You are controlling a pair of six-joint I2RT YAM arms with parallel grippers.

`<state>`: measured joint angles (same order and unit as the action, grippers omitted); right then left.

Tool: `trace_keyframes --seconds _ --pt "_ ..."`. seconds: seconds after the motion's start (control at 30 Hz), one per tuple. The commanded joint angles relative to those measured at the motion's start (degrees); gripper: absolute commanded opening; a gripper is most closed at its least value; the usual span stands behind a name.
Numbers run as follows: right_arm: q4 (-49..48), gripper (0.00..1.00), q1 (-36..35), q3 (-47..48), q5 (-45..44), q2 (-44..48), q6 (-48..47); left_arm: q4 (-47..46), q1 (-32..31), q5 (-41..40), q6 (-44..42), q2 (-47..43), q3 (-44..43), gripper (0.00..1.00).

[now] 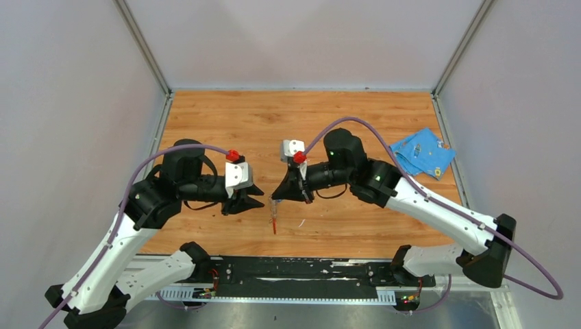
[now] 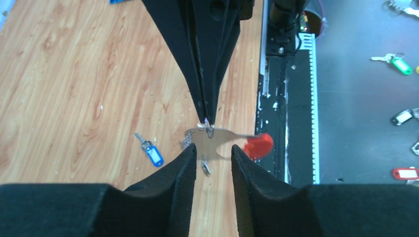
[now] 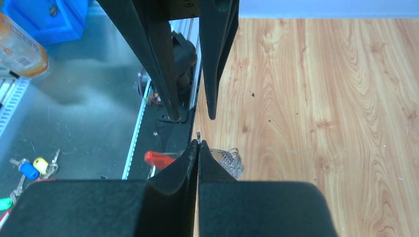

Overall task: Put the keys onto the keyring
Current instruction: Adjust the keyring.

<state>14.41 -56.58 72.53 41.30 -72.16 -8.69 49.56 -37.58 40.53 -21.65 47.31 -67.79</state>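
- The keyring (image 2: 217,140) is a flat silvery-grey fob with a red end; a small metal ring sits at its other end; in the top view it hangs straight down, red end lowest, above the tabletop (image 1: 226,116) near the front edge
- The right tool (image 2: 207,118) has its fingers pressed together on the small metal ring, so the fob dangles from its tips
- The left tool (image 2: 213,150) faces it, fingers spread with a clear gap and nothing held; in its own wrist view the fob shows in that gap, just past the tips; whether the fingers touch the fob I cannot tell
- A blue-headed key (image 2: 152,153) lies flat on the tabletop, off to one side of the fob and apart from both tools
- Small bits of metal show beside the fob's ring end; too small to tell what they are
- A blue cloth (image 1: 421,152) lies crumpled at the far right of the tabletop, well apart from the tools
- A black rail (image 2: 296,123) runs along the tabletop's near edge; beyond it, on the dark floor, lies a green-tagged key (image 2: 401,65) among other tagged keys
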Motion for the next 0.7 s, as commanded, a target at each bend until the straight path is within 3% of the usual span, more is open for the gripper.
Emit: trace_keyframes --seconds 0.0,0.23,0.43,0.67 --pt "-18.73 0.0 0.76 -7.09 -0.75 6.55 8.82 -0.34 -0.13 3.38 2.98 -2.78 1.47 0.39" --pt "-42.64 0.0 0.77 -21.36 -2.27 12.66 22.28 -6.9 -0.12 1.22 11.31 -6.29 7.47 0.4" --pt "-48.44 0.0 0.68 -24.79 -2.27 13.17 25.79 -14.24 -0.07 3.85 20.62 -5.02 8.56 0.37" --pt "-47.31 0.0 0.66 -24.35 -1.55 12.65 25.09 -17.19 0.1 6.12 23.21 -5.03 8.51 0.3"
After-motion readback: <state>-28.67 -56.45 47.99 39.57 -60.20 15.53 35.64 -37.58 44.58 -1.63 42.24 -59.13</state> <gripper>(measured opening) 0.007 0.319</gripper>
